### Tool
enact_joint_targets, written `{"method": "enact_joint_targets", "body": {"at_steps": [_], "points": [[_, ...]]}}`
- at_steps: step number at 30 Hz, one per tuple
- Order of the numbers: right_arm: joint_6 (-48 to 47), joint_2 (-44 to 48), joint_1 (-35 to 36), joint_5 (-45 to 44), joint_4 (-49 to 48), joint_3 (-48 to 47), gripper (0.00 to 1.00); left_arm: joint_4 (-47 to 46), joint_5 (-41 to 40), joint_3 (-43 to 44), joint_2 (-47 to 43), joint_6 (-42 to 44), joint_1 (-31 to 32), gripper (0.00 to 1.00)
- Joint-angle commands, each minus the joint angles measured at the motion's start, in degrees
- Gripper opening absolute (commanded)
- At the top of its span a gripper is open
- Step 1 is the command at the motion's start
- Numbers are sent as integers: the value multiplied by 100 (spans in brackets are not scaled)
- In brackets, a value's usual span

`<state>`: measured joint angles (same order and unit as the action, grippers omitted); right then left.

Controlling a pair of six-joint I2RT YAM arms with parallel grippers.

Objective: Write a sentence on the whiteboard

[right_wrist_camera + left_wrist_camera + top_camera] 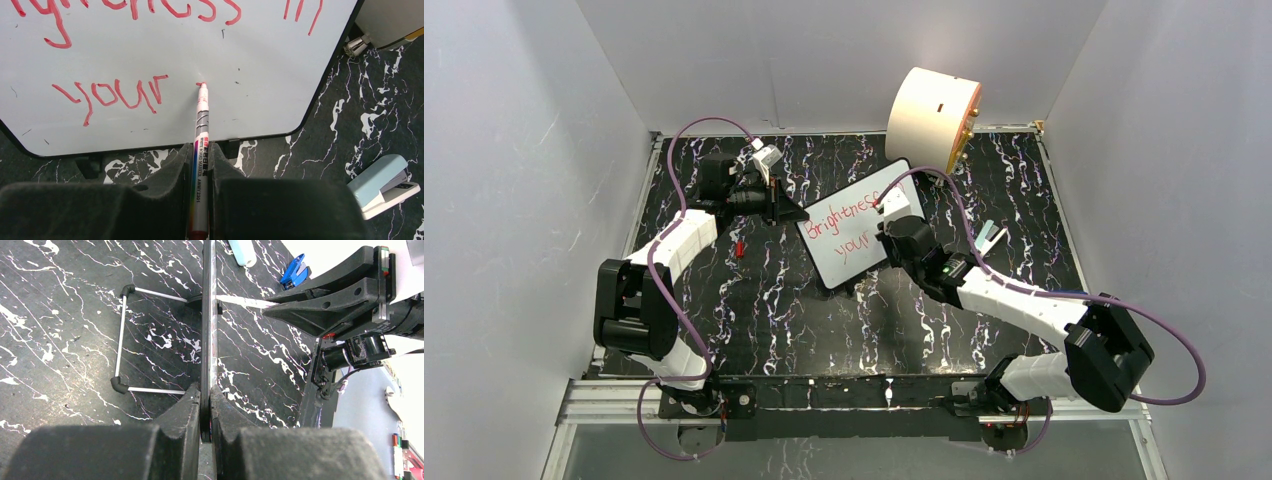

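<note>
Propped near upright at mid-table on a thin wire stand [120,340]: the small flat white whiteboard with rounded corners and thin black rim [854,245], face turned toward the right arm for writing. Across that face, the red handwritten sentence [115,95], reading "Brightness in" on the top line and "your" below, with only a first red dab after it. Pressed to that dab, the tip of a slim grey marker with a rainbow-striped label [200,130], pointing straight out along the wrist so as to carry each stroke with the arm's own motion. Clamped tight on the marker's barrel, the right gripper [200,150], pads flush on both sides against any twisting of the pen. Pinched shut on the board's edge nearest the left arm, the left gripper [206,400], seemingly to brace the light board against the pen's push and to guard against a skidding stand. Well off to the right, out of the pen's way, a pale blue stapler [382,182]; behind, at the far edge of the black marbled table [754,300], a big cream cylinder [929,105]. Judged unfinished: second line only part filled, a further word barely begun
</note>
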<state>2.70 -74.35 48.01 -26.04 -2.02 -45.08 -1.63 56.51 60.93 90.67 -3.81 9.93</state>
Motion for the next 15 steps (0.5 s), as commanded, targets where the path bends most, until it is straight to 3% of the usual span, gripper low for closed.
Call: {"method": "enact_joint_targets", "body": {"at_steps": [1, 15], "points": [[-41, 67, -81, -160, -348, 87, 0, 550, -382, -98, 241, 294, 158, 0], [-32, 89, -114, -280, -584, 71, 0, 558, -396, -96, 245, 294, 158, 0]]}}
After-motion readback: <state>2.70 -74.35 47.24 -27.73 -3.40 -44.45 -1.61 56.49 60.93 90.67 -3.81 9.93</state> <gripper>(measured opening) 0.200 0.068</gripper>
